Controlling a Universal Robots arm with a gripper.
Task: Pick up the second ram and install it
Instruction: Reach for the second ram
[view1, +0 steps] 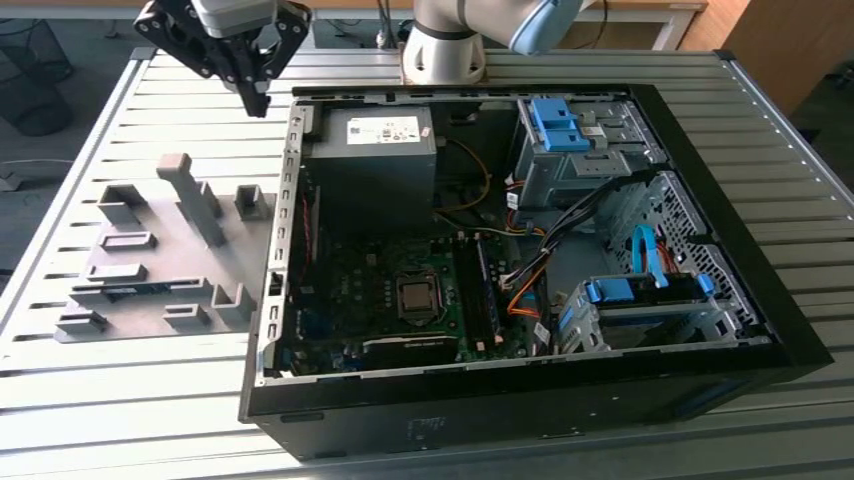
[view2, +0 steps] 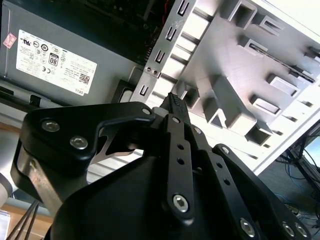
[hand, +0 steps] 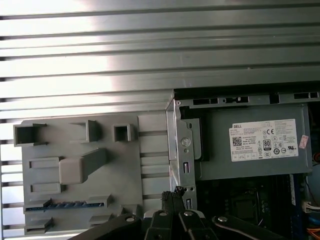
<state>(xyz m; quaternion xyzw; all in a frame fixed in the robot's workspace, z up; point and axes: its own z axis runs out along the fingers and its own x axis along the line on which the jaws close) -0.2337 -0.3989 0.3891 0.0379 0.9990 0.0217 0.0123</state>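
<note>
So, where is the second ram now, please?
The second ram lies in a slot of the grey fixture plate, at the exterior view's left beside the computer case.

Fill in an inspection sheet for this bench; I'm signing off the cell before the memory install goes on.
Surface: slatted metal table carrying an open computer case and a grey fixture plate.
Job's things: second ram lies in a slot of the fixture plate, not gripped.
Clutter: nothing seen.
Gripper: gripper shut, empty, above the table beside the case.
Cables: orange cable bundle and blue cable inside the case.
Surroundings: wire bin on the floor.
</note>
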